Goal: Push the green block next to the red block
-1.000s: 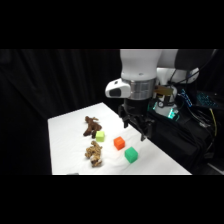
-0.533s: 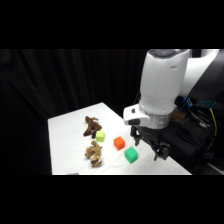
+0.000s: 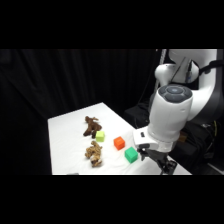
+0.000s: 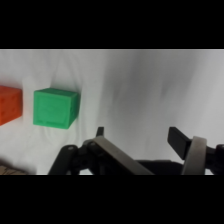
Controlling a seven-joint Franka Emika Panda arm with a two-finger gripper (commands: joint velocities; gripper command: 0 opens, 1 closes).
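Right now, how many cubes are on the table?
3: a lime cube beside the upper brown lump, the red block mid-table, the green block just beyond it. The arm could hide more.

Dim, blurry views; bright table (image 3: 65,140), black backdrop.

Arm (image 3: 167,117) swung fwd/down, now right beside green block (image 3: 131,155).

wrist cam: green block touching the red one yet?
No, a strip of white table shows between the green block and the red block.
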